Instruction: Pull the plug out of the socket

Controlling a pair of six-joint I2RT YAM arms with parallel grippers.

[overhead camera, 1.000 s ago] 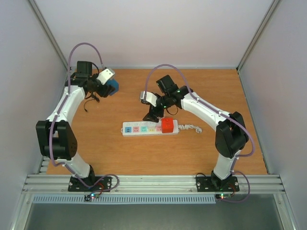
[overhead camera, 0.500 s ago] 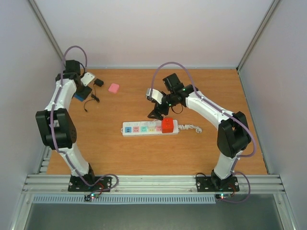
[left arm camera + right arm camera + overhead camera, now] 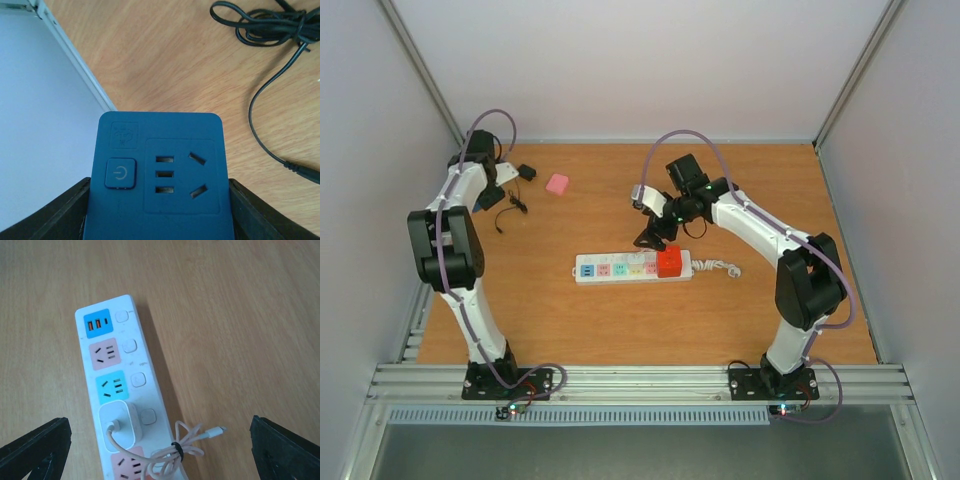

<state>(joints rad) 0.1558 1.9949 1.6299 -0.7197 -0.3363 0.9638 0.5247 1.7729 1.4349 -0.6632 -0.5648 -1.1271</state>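
Observation:
The socket, a long white power strip with pastel outlet faces, lies mid-table. A red plug sits in its right end. A white charger plug with a bundled white cable sits in the fourth outlet. My right gripper hovers open just above the strip, with nothing between its fingers. At the far left my left gripper is shut on a blue plug-in adapter with a power button, held over the table near the wall.
A small pink block lies at the back left. A black adapter and its tangled black cable lie next to the left gripper. The left wall's base rail runs close by. The strip's curly cord trails right.
The left arm has swung back to the far-left wall with the blue adapter, uncovering the pink block and black adapter. The right gripper has shifted slightly right above the strip.

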